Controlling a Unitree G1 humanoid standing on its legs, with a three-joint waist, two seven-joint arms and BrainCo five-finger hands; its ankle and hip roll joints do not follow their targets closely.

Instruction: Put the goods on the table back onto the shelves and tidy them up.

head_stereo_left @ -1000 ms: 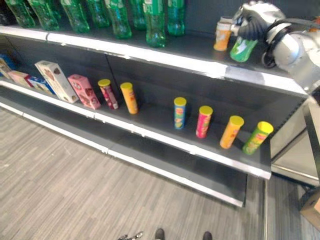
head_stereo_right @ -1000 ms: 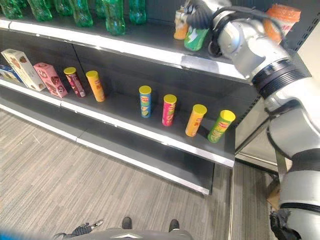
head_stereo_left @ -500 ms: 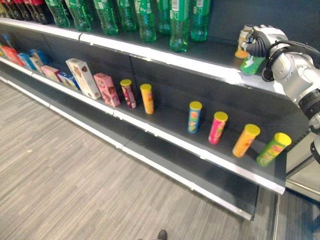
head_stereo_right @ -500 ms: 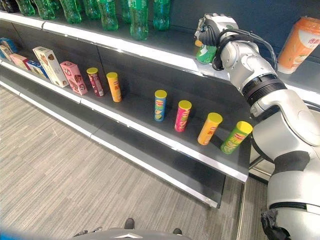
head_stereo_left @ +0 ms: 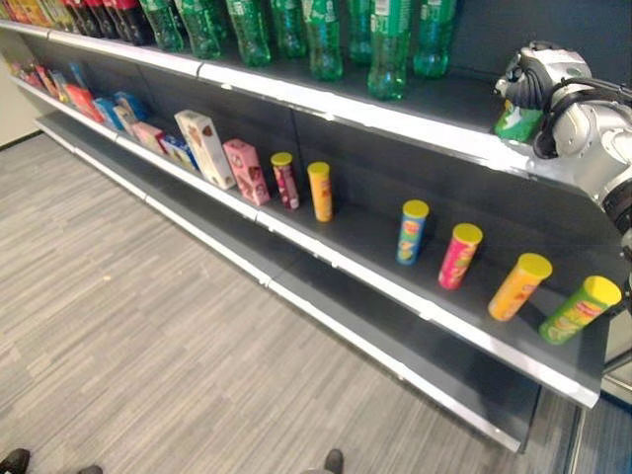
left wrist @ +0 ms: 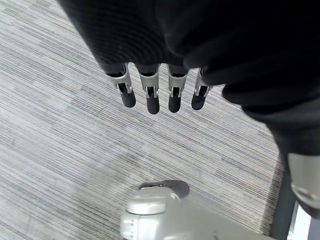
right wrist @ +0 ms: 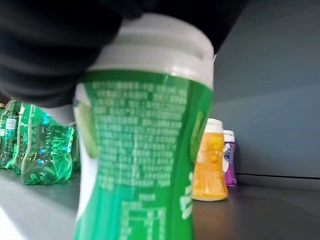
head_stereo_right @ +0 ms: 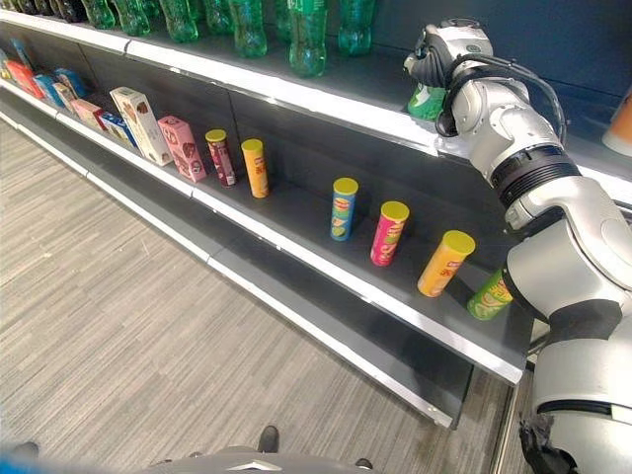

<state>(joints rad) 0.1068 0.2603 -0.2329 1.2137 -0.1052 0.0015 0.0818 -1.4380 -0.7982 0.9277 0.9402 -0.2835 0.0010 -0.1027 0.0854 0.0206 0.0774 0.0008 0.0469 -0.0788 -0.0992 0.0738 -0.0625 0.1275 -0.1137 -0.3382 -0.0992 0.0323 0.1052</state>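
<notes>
A small green bottle [head_stereo_left: 515, 121] with a white cap stands on the upper shelf [head_stereo_left: 326, 100] near its right end. My right hand [head_stereo_left: 539, 81] is curled over its top and upper body. The right wrist view has the green bottle [right wrist: 142, 165] close up under the hand's dark cover, its base on the dark shelf board. My left hand [left wrist: 150, 92] hangs over the grey floor with straight fingers and holds nothing.
Tall green soda bottles [head_stereo_left: 390, 49] line the upper shelf left of the hand. An orange cup [right wrist: 207, 160] and a purple one [right wrist: 229, 155] stand behind the bottle. Below stand chip cans [head_stereo_left: 459, 256] and boxes [head_stereo_left: 204, 148]. Black shoes [head_stereo_left: 334, 460] show on the floor.
The camera has swung, so the shelves sit further right in the picture. The green bottle, tilted in my right hand a second ago, now stands nearly upright on the upper shelf.
</notes>
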